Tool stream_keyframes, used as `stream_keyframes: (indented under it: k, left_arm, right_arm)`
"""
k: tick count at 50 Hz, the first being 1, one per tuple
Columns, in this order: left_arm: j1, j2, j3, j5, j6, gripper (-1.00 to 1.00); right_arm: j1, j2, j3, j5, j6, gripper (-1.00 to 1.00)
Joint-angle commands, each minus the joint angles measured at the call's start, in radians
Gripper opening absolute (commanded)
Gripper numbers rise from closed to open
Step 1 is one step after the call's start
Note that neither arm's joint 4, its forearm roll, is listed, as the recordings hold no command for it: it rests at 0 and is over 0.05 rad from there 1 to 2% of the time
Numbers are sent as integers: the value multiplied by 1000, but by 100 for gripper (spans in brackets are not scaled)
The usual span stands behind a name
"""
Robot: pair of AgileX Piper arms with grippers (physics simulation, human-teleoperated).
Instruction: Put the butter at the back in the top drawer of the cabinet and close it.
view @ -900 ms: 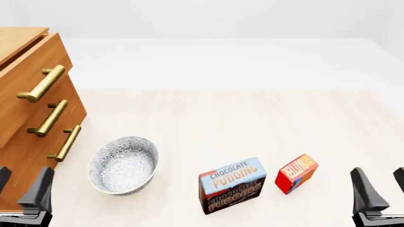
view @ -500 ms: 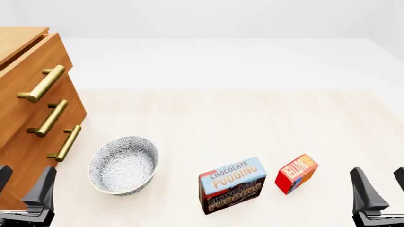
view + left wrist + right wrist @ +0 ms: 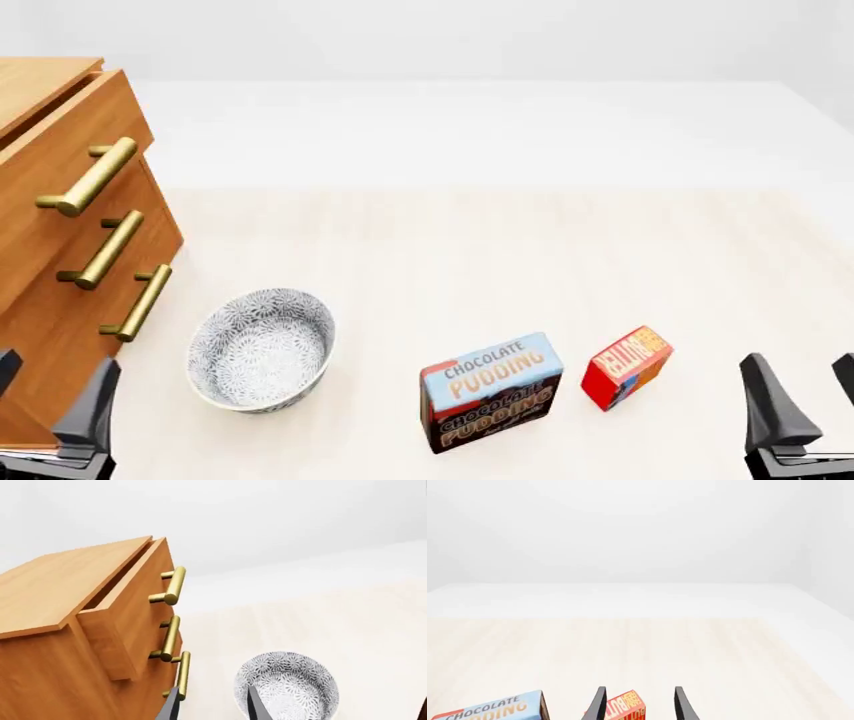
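The butter (image 3: 626,367), a small red and orange box, stands on the table at the front right, right of the chocolate pudding box (image 3: 490,392). My right gripper (image 3: 807,400) hangs open to the butter's right, apart from it. In the right wrist view the butter (image 3: 624,707) shows ahead between the open fingers of the right gripper (image 3: 639,705). The cabinet (image 3: 40,320) stands at the left, and its top drawer (image 3: 80,125) is pulled out slightly. My left gripper (image 3: 47,405) is open and empty, low in front of the cabinet (image 3: 53,675). The top drawer (image 3: 133,615) shows a gap behind its front.
A patterned bowl (image 3: 260,350) sits between the cabinet and the pudding box, close to the left gripper (image 3: 212,707). The two lower drawers keep their brass handles (image 3: 134,302) sticking out toward the bowl (image 3: 287,690). Light wooden table (image 3: 481,250) stretches behind the boxes.
The left gripper has shifted a little right and sunk toward the front view's lower edge. The right gripper and all objects stay where they were.
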Motion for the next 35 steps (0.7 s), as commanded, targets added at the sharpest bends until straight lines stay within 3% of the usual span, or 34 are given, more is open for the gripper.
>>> stream_keyframes:
  k: [1,4,7,10,24,35]
  left_arm:
    - [-18,-24,-68,93,72,100]
    - [-13,-26,-106,128,91,100]
    - [2,-26,-116,147,201,100]
    - [-7,-29,-158,181,235,100]
    - [-4,-31,-271,277,331,100]
    - [-18,-27,-307,315,432,100]
  right_arm:
    - [0,0,0,0,0,100]
    - [0,0,0,0,0,100]
    - [0,0,0,0,0,100]
    - [0,0,0,0,0,100]
    - [0,0,0,0,0,100]
    - [0,0,0,0,0,100]
